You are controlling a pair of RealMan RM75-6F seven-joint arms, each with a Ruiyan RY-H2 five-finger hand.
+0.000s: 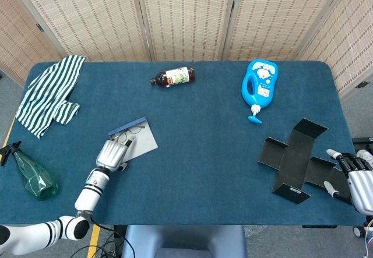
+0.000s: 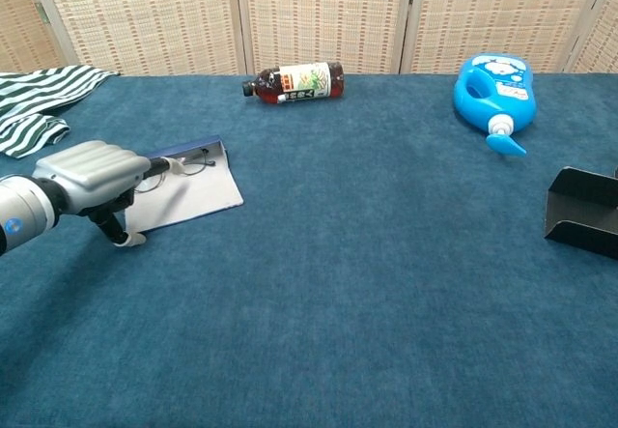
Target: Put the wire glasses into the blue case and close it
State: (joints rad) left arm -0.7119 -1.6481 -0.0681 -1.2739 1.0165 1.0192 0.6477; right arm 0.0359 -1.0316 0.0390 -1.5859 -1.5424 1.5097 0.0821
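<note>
The blue case point(image 1: 144, 142) lies open and flat on the table's left side, grey inside up, its blue edge at the far side. The wire glasses point(image 1: 129, 131) rest along its far edge. My left hand point(image 1: 112, 153) lies palm down at the case's near left edge, fingers stretched over the lining toward the glasses. In the chest view its fingertips point(image 2: 162, 164) reach the glasses point(image 2: 190, 166) on the case point(image 2: 198, 196); whether they touch is unclear. It holds nothing. My right hand point(image 1: 354, 180) sits at the table's right front corner, fingers apart, holding nothing.
A brown bottle point(image 1: 173, 76) lies at the back centre. A blue jug point(image 1: 260, 86) lies back right. A flattened black box point(image 1: 297, 159) is spread by my right hand. A striped cloth point(image 1: 49, 92) and a green spray bottle point(image 1: 32, 176) are at the left.
</note>
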